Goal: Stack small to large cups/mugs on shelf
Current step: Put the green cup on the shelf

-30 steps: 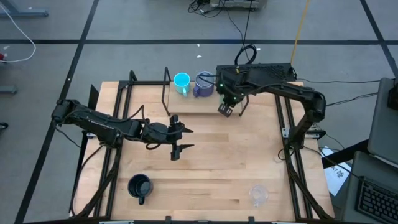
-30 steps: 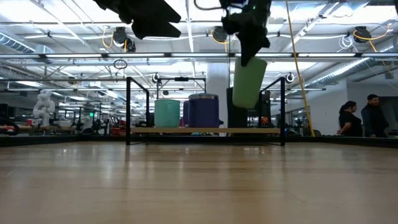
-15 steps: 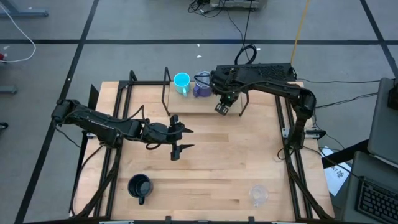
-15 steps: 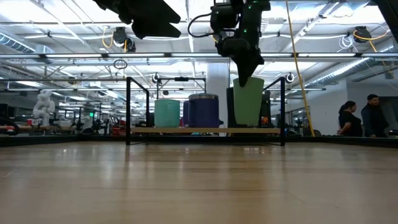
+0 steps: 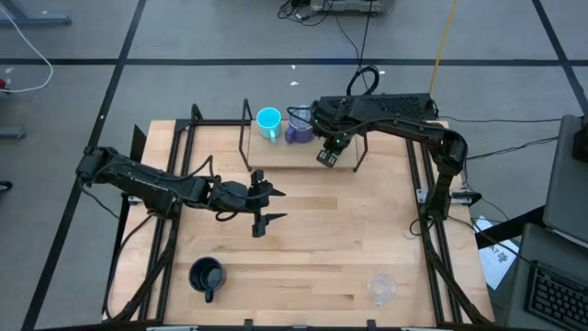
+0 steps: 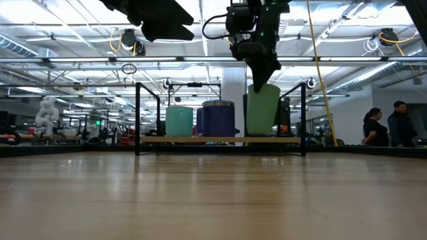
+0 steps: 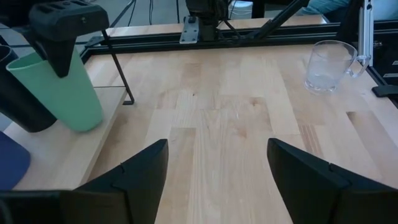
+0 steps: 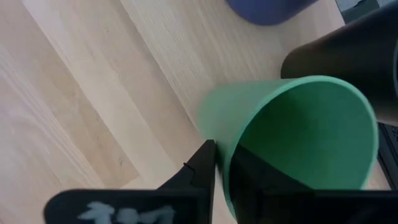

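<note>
The green cup (image 6: pixel 264 110) stands on the shelf (image 6: pixel 220 140), right of the blue-purple mug (image 6: pixel 218 119) and the cyan mug (image 6: pixel 179 121). My right gripper (image 8: pixel 221 168) is shut on its rim from above. A dark tumbler (image 8: pixel 348 50) stands right behind the green cup. My left gripper (image 7: pixel 217 168) hangs open over the middle of the table (image 5: pixel 262 207), holding nothing. The black mug (image 5: pixel 207 276) and the clear cup (image 5: pixel 381 287) stand near the table's near edge. My right gripper pinches the green cup's rim (image 8: pixel 222 158), one finger inside the cup and one outside against its wall. The fingers come steeply from above, pointing down. The cup's bottom (image 6: pixel 263 135) is on the shelf board, and the cup leans slightly.
The shelf's thin black legs and uprights (image 6: pixel 137 117) rise at its ends. Bare tabletop (image 5: pixel 349 230) lies between the shelf and the two vessels near the front edge. People stand in the room beyond the table (image 6: pixel 387 127).
My right gripper has come down and a little toward the table's left with the green cup. The cup hung clear above the shelf a second ago. Its bottom now sits on the board beside the blue-purple mug.
</note>
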